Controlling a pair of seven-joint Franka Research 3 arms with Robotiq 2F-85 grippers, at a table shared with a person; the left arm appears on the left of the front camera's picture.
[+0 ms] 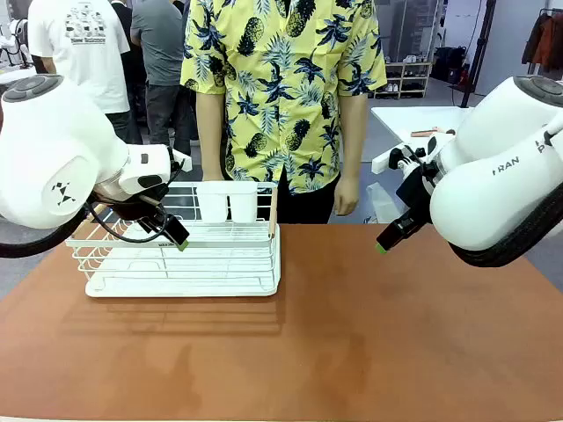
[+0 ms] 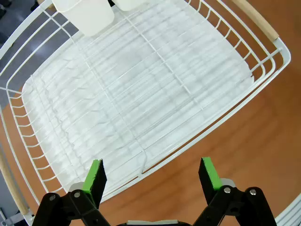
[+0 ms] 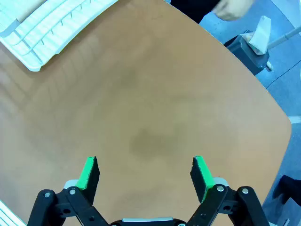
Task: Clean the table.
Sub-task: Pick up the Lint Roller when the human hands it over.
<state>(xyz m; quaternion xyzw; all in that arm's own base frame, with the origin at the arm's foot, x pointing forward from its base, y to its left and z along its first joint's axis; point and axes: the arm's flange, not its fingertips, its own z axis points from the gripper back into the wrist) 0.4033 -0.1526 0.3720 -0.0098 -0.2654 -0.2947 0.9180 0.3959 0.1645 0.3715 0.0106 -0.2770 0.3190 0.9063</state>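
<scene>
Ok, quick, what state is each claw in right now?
Left claw: open, holding nothing, over the wire rack edge.
Right claw: open, holding nothing, over the table.

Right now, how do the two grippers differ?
The left gripper hangs over the rack's rim; the right gripper hangs over bare table. In the front view, the left gripper slants down rightward, the right gripper leftward. Both are open and hold nothing.

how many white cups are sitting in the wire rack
2. The left cup and the right cup stand side by side along the far edge of the rack, nearest the person. Nothing suggests a hidden third.
</scene>
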